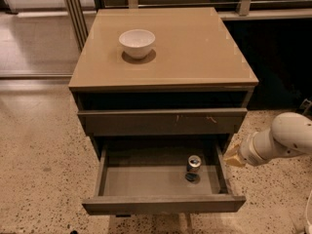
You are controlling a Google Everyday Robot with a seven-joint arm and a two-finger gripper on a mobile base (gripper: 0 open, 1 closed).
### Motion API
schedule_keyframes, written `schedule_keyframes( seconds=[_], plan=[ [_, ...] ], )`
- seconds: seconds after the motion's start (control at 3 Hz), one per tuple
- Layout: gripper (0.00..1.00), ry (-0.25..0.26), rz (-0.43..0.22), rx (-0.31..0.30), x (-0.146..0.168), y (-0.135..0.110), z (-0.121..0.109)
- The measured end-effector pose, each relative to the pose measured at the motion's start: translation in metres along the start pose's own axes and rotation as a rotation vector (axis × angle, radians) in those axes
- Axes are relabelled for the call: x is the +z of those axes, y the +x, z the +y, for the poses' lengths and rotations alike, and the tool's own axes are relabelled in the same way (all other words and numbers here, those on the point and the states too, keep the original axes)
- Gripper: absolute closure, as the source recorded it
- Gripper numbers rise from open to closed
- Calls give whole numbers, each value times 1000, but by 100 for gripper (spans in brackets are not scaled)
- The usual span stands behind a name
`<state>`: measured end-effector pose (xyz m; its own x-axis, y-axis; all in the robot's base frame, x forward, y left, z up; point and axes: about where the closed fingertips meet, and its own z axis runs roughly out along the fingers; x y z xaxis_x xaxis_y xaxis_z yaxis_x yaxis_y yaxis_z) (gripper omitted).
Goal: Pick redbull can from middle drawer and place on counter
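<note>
The redbull can (193, 165) stands upright on the grey floor of the open middle drawer (163, 204), near its right side. The glossy tan counter (195, 48) tops the cabinet above. My gripper (233, 156) is at the end of the white arm coming in from the right. It sits just outside the drawer's right wall, level with the can and apart from it. It holds nothing that I can see.
A white bowl (137, 42) stands on the counter at the back left. A closed drawer front with small pale scratches (163, 122) sits above the open drawer. Speckled floor (39, 160) surrounds the cabinet. A dark space lies to the right behind the arm.
</note>
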<state>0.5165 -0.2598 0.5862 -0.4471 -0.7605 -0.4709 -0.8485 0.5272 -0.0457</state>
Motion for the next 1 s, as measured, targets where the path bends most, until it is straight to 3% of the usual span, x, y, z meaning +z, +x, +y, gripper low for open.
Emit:
schedule_keyframes(
  seconds=[0.33, 0.67, 1.0],
  plan=[
    [100, -43, 4, 19, 24, 12, 9],
    [100, -45, 3, 13, 26, 13, 10],
    [81, -59, -36, 1, 40, 18, 13]
  ],
)
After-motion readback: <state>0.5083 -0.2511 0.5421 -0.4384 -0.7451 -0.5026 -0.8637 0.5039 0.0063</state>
